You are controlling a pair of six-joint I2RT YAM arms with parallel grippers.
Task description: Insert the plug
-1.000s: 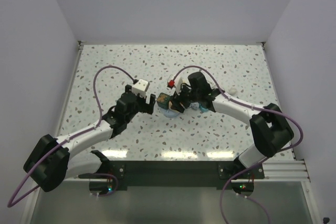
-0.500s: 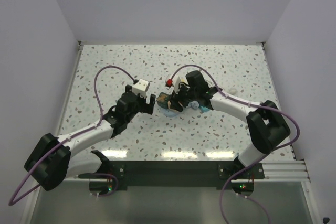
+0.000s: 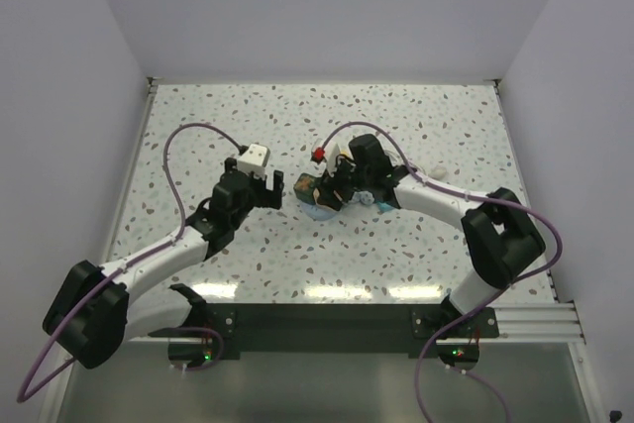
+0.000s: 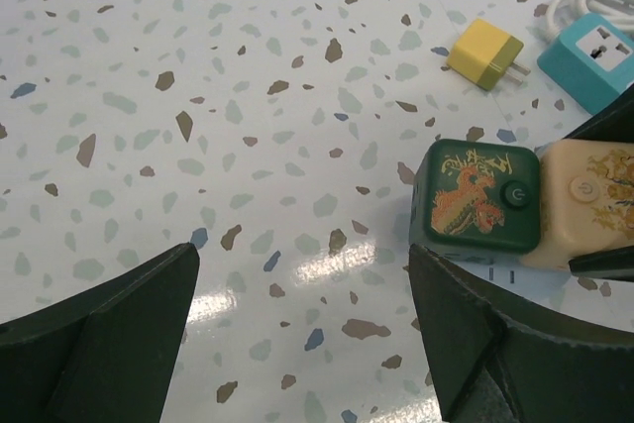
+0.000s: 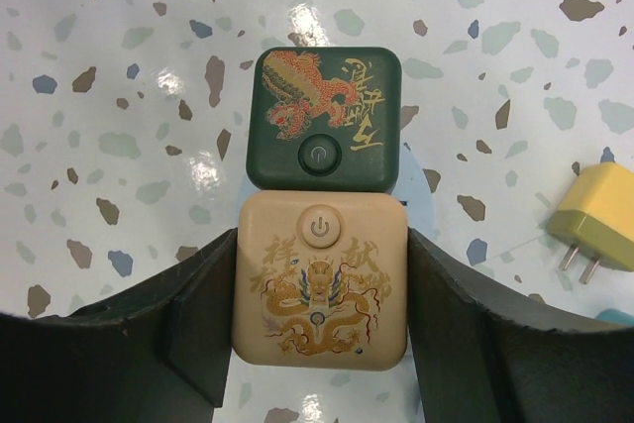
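- My right gripper (image 5: 322, 245) is clamped on the tan cube (image 5: 322, 279), one finger on each side.
- The green cube sits on a round light-blue base, flush against the far face of the tan one, with no gap showing. I judge it seated or nearly so.
- My left gripper (image 4: 302, 264) has its fingers wide apart. The green cube sits just ahead of one finger, not between them.
- Next I'd press the tan cube into place with the right gripper while the left one stays clear.

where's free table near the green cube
Free: the table left of the green cube, inside the open left pincer, and along the back wall. Crowded: tan cube, yellow block and teal socket by the right pincer.
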